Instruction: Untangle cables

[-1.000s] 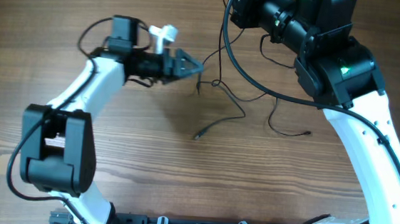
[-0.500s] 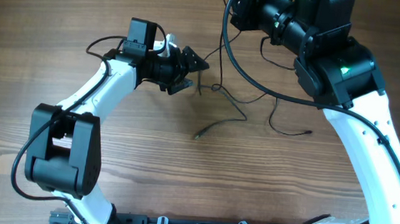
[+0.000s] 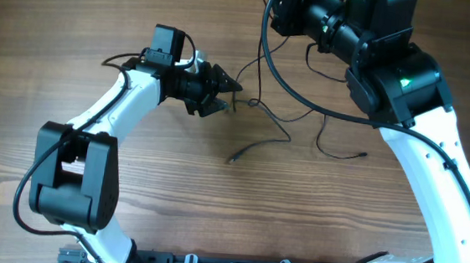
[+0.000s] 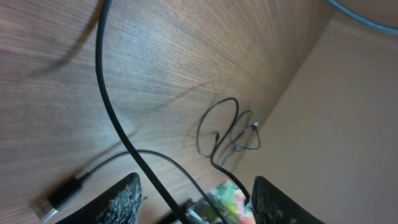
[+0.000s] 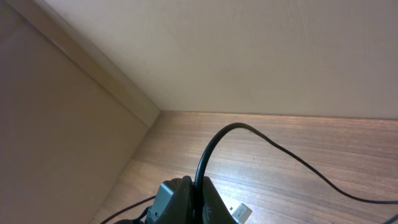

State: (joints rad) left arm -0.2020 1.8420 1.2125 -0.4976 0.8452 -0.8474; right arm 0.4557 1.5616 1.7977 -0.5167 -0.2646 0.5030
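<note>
Several thin black cables (image 3: 271, 118) lie tangled mid-table, with one plug end at the front (image 3: 233, 158) and another at the right (image 3: 359, 156). My left gripper (image 3: 228, 94) is open, with its tips at the left edge of the tangle. In the left wrist view two cords pass between its open fingers (image 4: 196, 208), a loose coil (image 4: 224, 134) lies beyond them, and a plug (image 4: 62, 196) lies at lower left. My right gripper (image 5: 198, 196) is shut on a black cable (image 5: 214, 140) that arcs up out of it. A silvery plug (image 5: 242, 213) shows beside it. In the overhead view its fingers are past the top edge.
The right arm's body (image 3: 391, 68) hangs over the back right of the wooden table (image 3: 171, 194). A thicker black arm cable (image 3: 285, 81) curves across the tangle. A wall (image 5: 249, 50) rises just behind the table's far edge.
My left gripper has moved a little nearer, turning, until its tips reach the tangle. The right arm and the cables on the table have not visibly moved.
</note>
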